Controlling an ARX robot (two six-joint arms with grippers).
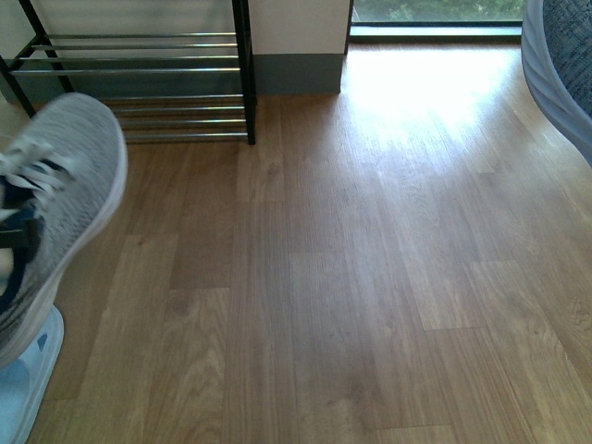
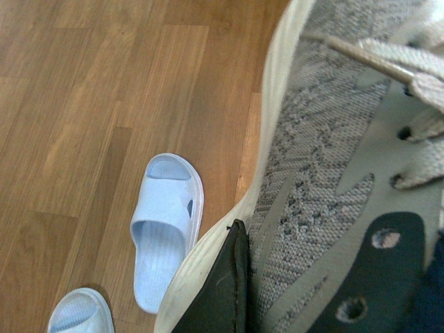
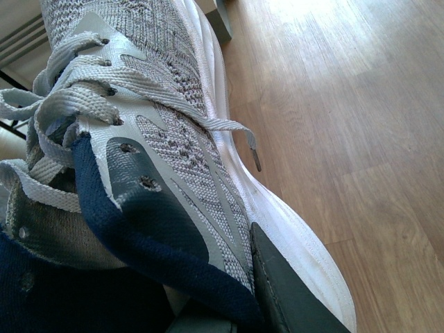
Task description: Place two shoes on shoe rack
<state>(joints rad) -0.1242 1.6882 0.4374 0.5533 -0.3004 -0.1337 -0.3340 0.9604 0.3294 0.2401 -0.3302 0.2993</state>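
- Front view: sneaker A (image 1: pixel 55 194) was off the wooden floor (image 1: pixel 351 277), toe raised, laces facing the camera.
- Left gripper (image 2: pixel 312 312): pinched on sneaker A. One dark finger (image 2: pixel 223 291) lay flat against the outside of the white sole. The opposing finger was hidden on the collar side.
- Shoe rack (image 1: pixel 139 65) stood beyond sneaker A's toe, well apart from the left gripper. The chrome rods carried nothing in the visible part.
- Two pale blue slippers (image 2: pixel 166 222) lay on the floor under the left gripper, clear of sneaker A.
- Right gripper (image 3: pixel 180 305): pinched on sneaker B (image 3: pixel 173 125). One dark finger (image 3: pixel 291 291) pressed against the sole's side, just beside the navy collar. The other finger was out of sight.
- Sneaker B was above the floor, toe pointing away from the right gripper. A loose lace end hung over its sole.
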